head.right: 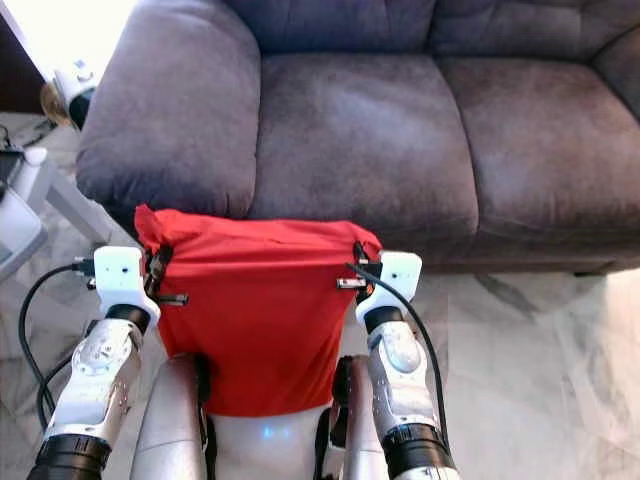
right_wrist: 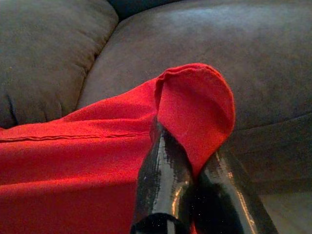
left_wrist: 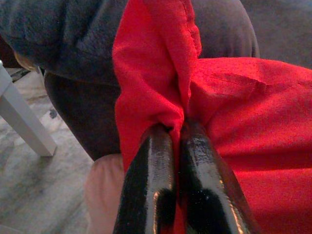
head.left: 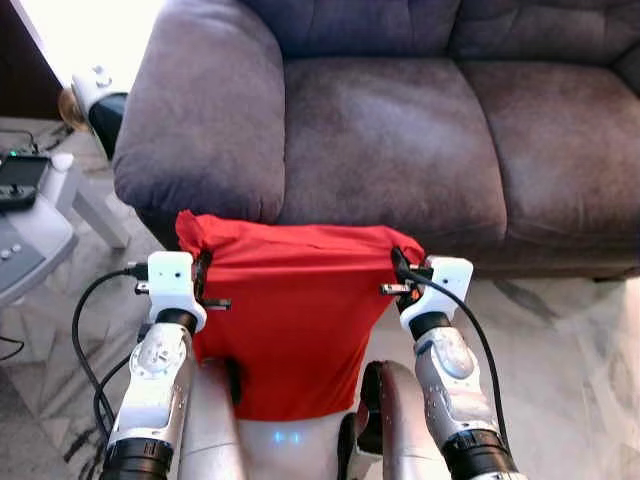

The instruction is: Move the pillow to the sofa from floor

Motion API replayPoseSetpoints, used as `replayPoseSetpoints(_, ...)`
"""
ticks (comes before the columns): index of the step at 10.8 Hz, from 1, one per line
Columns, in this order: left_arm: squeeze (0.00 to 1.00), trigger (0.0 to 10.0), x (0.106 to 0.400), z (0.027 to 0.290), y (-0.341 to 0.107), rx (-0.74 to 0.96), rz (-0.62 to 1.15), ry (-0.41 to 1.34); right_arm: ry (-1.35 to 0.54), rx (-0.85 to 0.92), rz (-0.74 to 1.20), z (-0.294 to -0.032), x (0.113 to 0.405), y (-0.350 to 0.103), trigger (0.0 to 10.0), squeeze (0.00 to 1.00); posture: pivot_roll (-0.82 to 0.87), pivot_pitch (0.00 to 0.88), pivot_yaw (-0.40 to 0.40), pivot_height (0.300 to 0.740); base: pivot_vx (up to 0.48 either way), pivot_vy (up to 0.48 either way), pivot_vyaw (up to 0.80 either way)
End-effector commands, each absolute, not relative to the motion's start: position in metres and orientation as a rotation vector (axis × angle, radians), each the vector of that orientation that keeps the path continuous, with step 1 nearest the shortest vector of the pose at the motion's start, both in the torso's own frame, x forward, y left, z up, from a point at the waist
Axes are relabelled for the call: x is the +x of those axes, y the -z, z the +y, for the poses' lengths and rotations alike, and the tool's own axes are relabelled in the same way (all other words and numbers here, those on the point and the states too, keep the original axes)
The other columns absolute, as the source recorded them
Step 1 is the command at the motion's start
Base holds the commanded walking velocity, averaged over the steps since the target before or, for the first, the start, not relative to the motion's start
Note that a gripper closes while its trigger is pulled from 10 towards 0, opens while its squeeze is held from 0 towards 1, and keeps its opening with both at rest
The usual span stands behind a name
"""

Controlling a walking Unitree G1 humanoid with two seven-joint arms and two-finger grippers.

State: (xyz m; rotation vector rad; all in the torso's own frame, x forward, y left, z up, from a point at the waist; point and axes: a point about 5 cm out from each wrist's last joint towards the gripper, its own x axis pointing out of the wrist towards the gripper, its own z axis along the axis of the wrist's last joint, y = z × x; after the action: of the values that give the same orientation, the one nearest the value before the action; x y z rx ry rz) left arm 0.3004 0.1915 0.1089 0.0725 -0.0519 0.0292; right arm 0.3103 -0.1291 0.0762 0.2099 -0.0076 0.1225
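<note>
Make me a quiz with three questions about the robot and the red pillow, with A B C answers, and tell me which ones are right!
1. Where is the pillow?
A. Lying on the sofa seat
B. Held up in front of the sofa
C. Under the white table

2. What colour is the sofa?
A. Green
B. Yellow
C. Dark grey-purple

3. What are the robot's grippers doing?
A. Both pinch a top corner of the pillow
B. Both hang open beside the pillow
C. One holds a cup

Answers:
1. B, the pillow hangs between the two arms, its top edge just before the seat front.
2. C, the seat and armrest are dark grey-purple.
3. A, the left gripper and right gripper each have their black fingers closed on red fabric at a corner.
</note>
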Motion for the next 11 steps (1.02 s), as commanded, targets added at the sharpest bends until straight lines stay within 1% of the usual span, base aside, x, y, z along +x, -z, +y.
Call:
replayPoseSetpoints(1, 0.0, 10.0, 0.3028, 0.2067, -0.1309, 0.081, -0.165, -0.09, -0.013, 0.223, -0.068, -0.1523, 0.3111, -0.0824, 10.0, 0.0, 0.17, 0.122, -0.068, 0.592, 0.0, 0.0, 0.0)
replayPoseSetpoints(8, 0.0, 10.0, 0.3071, 0.2098, -0.1329, 0.073, -0.171, -0.102, 0.0, 0.225, -0.072, -0.1551, 0.3175, -0.0847, 10.0, 0.0, 0.17, 0.12, -0.073, 0.592, 0.0, 0.0, 0.0)
replayPoseSetpoints(10, 0.0, 10.0, 0.3082, 0.2106, -0.1339, 0.072, -0.174, -0.103, 0.0, 0.224, -0.073, -0.1552, 0.319, -0.0851, 10.0, 0.0, 0.18, 0.121, -0.073, 0.604, 0.0, 0.0, 0.0)
replayPoseSetpoints(11, 0.0, 10.0, 0.3093, 0.2109, -0.1342, 0.072, -0.176, -0.103, 0.002, 0.222, -0.071, -0.156, 0.3194, -0.0849, 10.0, 0.0, 0.17, 0.122, -0.072, 0.621, 0.0, 0.0, 0.0)
